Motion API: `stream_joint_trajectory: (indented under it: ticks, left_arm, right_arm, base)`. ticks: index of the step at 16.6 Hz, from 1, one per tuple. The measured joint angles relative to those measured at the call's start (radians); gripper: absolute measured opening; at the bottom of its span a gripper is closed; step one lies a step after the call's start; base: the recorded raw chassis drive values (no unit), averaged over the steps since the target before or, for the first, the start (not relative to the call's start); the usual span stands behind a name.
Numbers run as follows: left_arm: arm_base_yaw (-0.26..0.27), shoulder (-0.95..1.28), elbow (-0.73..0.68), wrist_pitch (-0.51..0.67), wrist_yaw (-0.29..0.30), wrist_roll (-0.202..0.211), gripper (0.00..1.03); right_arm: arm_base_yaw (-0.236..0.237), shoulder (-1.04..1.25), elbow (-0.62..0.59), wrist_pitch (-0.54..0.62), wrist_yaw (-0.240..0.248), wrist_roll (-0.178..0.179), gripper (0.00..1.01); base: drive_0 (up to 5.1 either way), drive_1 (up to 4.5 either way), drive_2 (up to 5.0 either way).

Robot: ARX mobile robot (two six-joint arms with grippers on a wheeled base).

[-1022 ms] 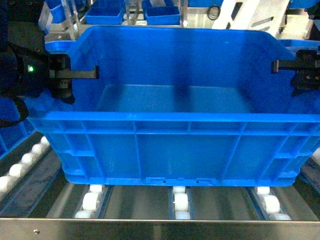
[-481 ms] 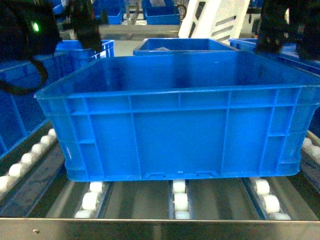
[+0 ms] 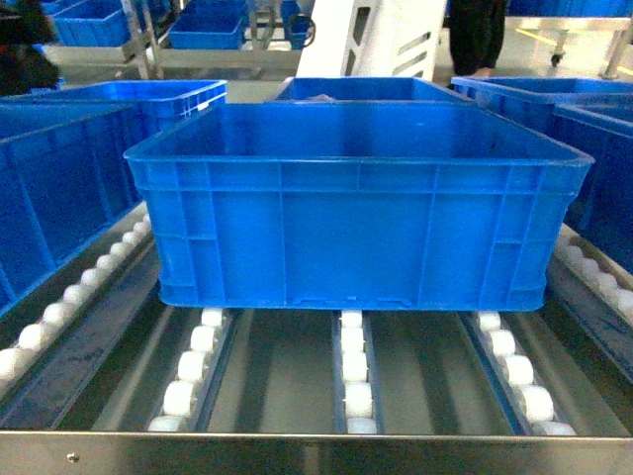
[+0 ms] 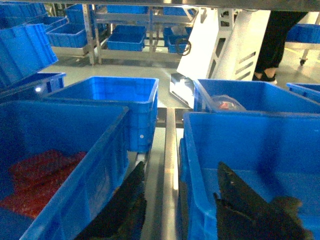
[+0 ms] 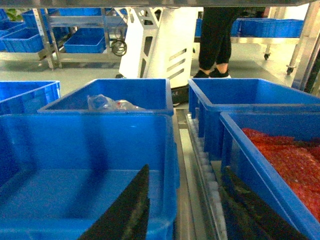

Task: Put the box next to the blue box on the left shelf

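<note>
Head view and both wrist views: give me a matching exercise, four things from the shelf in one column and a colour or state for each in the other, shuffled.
Things:
1. box
2. rollers
3. rear crate
4. right neighbour crate

States:
A. holds red material
B. empty inside
C. white
D. holds a clear plastic bag

Pairs: 1-B, 2-C, 3-D, 4-A

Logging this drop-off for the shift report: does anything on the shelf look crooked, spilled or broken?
Nothing stands out. The box sits level and square on the roller tracks of the shelf, between neighbouring blue boxes, with no visible cracks or spills. Both grippers are clear of it.
</note>
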State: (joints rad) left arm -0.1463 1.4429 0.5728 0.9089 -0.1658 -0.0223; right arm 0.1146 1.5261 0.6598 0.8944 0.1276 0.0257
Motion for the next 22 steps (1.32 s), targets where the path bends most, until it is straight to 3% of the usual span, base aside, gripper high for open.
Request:
stream_joint_trajectory:
  ticks: [3,4,6,8,10,14,15,19,22]
  left_arm:
    - [0.029,-0.119,-0.206,0.019,0.057,0.005,0.05]
    - [0.046,-0.172,-0.251,0.027,0.063,0.005,0.02]
    - [0.067,-0.272,-0.334,0.017,0.083,0.005,0.02]
    - [0.077,-0.333,-0.385,-0.008,0.1,0.005,0.02]
    - [0.125,-0.376,-0.409,-0.024,0.152,0.006,0.02]
    - [0.153,-0.445,-0.439,-0.051,0.152,0.005,0.02]
    - [0.146,-0.821,-0.557,-0.309,0.165,0.006,0.02]
    - [0.146,-1.001,-0.557,-0.472,0.165,0.006,0.02]
    - [0.146,-1.042,-0.557,-0.51,0.165,0.006,0.02]
  right_arm:
    - [-0.022,-0.134,-0.223,0.049,-0.039,-0.016,0.09]
    - [-0.033,-0.183,-0.279,0.056,-0.051,-0.02,0.01]
    - [-0.052,-0.286,-0.375,0.06,-0.061,-0.02,0.02]
    - [-0.097,-0.349,-0.432,0.042,-0.122,-0.02,0.02]
    - [-0.116,-0.389,-0.461,0.03,-0.123,-0.019,0.02]
    - [-0.12,-0.456,-0.501,0.004,-0.124,-0.02,0.02]
    - [-0.115,-0.838,-0.646,-0.232,-0.128,-0.02,0.02]
    - [-0.115,-1.033,-0.647,-0.408,-0.128,-0.02,0.02]
    - [-0.115,-1.084,-0.647,-0.456,-0.128,-0.02,0.02]
  base:
    - [0.0,0.0,0.0]
    - [0.0,0.0,0.0]
    - [0.0,0.0,0.0]
    - [0.0,0.0,0.0]
    - [0.0,0.0,0.0]
    - [0.0,0.0,0.0]
    - [0.0,0.0,0.0]
    - [0.0,0.0,0.0]
    - [0.0,0.0,0.0]
